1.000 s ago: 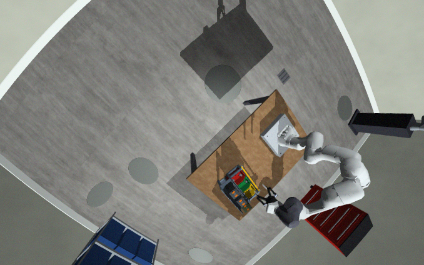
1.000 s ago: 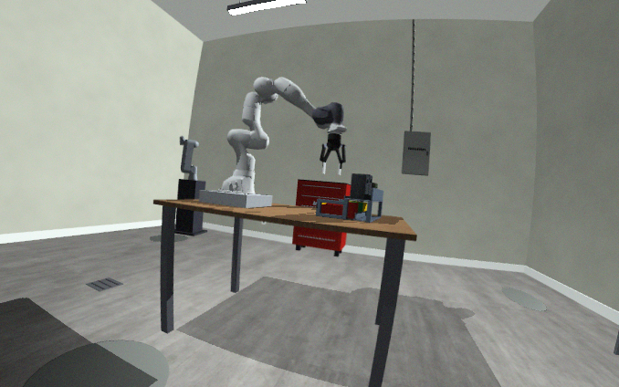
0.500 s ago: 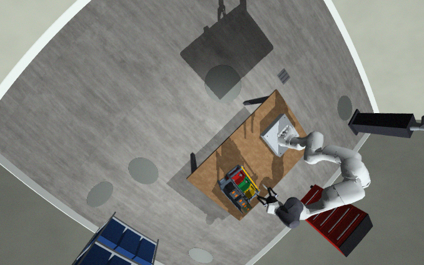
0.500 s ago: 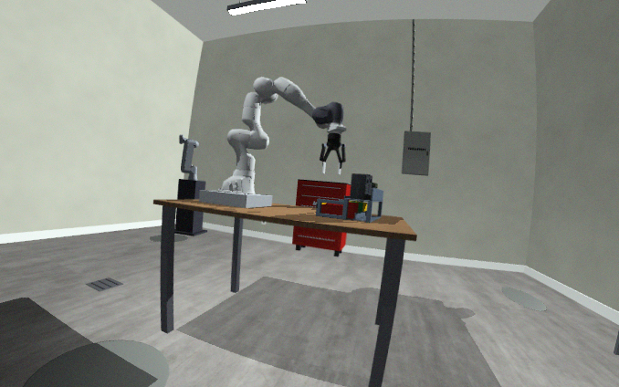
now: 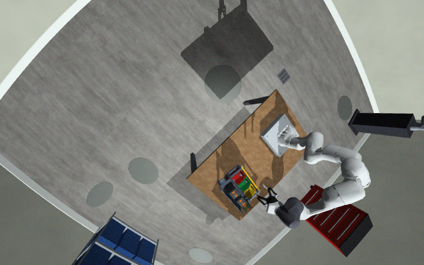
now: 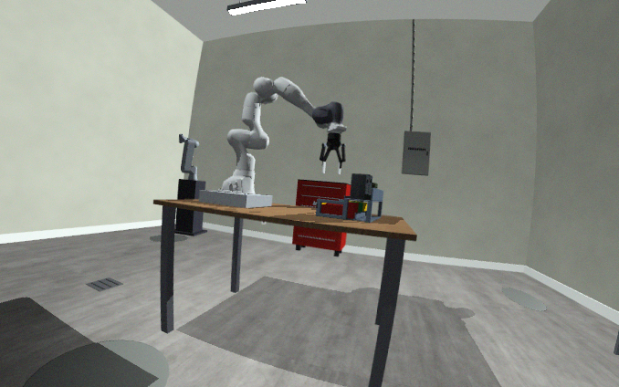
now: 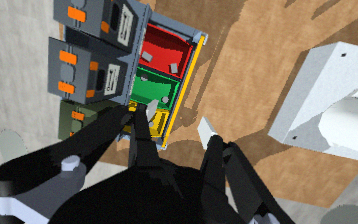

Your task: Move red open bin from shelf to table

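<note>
The red open bin (image 5: 237,177) (image 7: 165,50) (image 6: 331,210) sits at one end of a low grey shelf (image 5: 222,182) with a yellow front bar (image 7: 190,75). Small grey parts lie in it. A green bin (image 5: 244,184) (image 7: 152,87) stands beside it, and a yellow bin (image 5: 250,191) (image 7: 159,122) beyond that. My gripper (image 5: 262,194) (image 6: 331,169) (image 7: 178,115) is open and empty. It hangs high above the table, off the shelf's open front near the yellow bin's end. One finger partly hides the yellow bin in the wrist view.
Dark grey cases with orange tabs (image 7: 80,70) (image 5: 237,197) sit on the shelf's rear part. The wooden table (image 5: 250,144) (image 6: 283,216) (image 7: 240,60) carries the arm's grey base plate (image 5: 274,134) (image 6: 235,198) (image 7: 320,85). A red tool cabinet (image 5: 336,220) (image 6: 317,190) stands behind the table.
</note>
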Controlling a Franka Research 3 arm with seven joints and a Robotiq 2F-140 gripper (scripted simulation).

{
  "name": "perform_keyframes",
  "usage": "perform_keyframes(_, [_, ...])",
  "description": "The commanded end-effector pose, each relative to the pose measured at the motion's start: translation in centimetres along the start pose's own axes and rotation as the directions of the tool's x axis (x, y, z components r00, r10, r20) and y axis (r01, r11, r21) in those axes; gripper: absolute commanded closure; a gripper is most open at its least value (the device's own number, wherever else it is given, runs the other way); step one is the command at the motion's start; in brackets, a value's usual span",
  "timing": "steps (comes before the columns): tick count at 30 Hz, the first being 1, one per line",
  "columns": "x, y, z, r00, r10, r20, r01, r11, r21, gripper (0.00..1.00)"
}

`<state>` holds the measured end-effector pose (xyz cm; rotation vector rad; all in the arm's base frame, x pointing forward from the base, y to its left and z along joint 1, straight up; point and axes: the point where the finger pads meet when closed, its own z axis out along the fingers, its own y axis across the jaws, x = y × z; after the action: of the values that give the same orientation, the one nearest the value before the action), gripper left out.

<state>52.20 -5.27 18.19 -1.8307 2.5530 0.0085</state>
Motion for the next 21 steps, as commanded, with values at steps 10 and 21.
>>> perform_keyframes(10, [0.17,0.03,-0.18,1.000,-0.002,0.000,0.002,1.000,-0.001,0.43])
perform_keyframes(21, [0.17,0.03,-0.18,1.000,-0.002,0.000,0.002,1.000,-0.001,0.43])
